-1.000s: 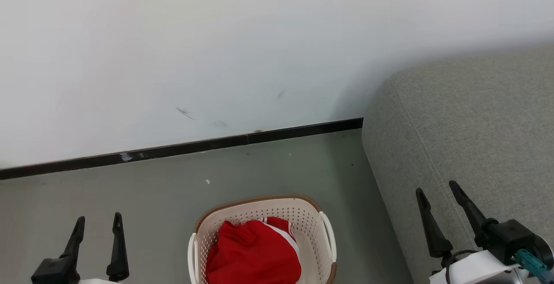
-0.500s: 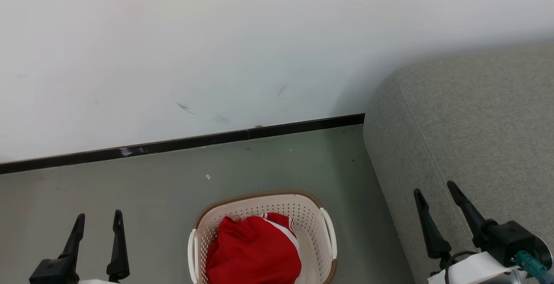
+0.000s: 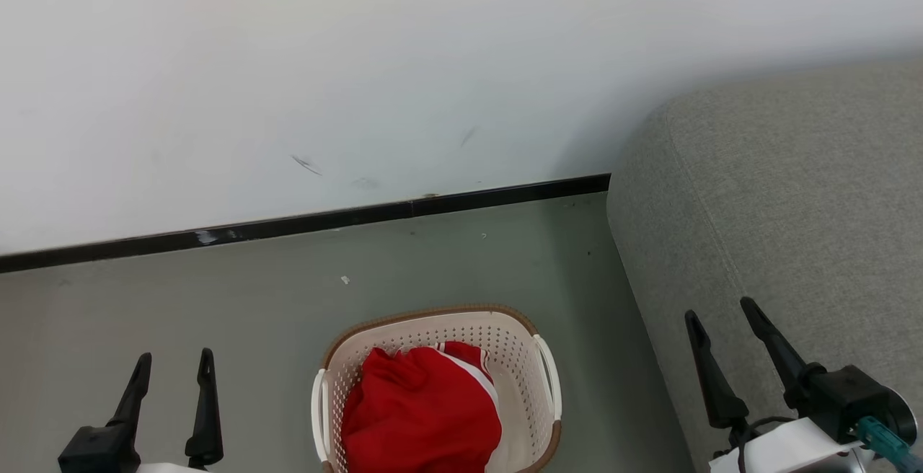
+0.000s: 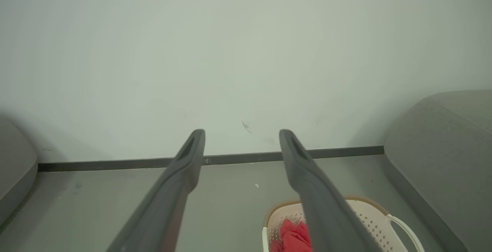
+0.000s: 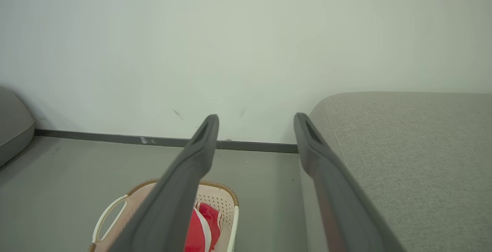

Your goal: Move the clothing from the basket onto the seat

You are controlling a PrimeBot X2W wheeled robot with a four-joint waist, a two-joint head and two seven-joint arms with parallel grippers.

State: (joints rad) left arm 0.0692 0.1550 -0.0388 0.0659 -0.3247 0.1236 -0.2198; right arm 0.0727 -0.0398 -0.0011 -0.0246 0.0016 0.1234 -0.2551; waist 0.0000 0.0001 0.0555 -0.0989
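Basket [image 3: 433, 331] stands on the floor [image 3: 180, 300], well apart from the black baseboard [image 3: 324, 219] that runs along the foot of the wall [image 3: 360, 62]. A strip of bare floor lies between its right handle and the side edge of the seat [image 3: 793, 192]. Clothing [image 3: 422, 412] is heaped inside the basket, red with a white stripe, bunched toward its left wall. The seat's rounded corner meets the baseboard's right end.

Left gripper [image 3: 177, 355]: fingers apart, nothing between them, above open floor left of the basket. Right gripper [image 3: 719, 308]: fingers apart, empty, seen against the seat's left edge.

Wide bare floor to the basket's left. Another grey cushion [image 5: 13, 129] bounds the floor's far left end.
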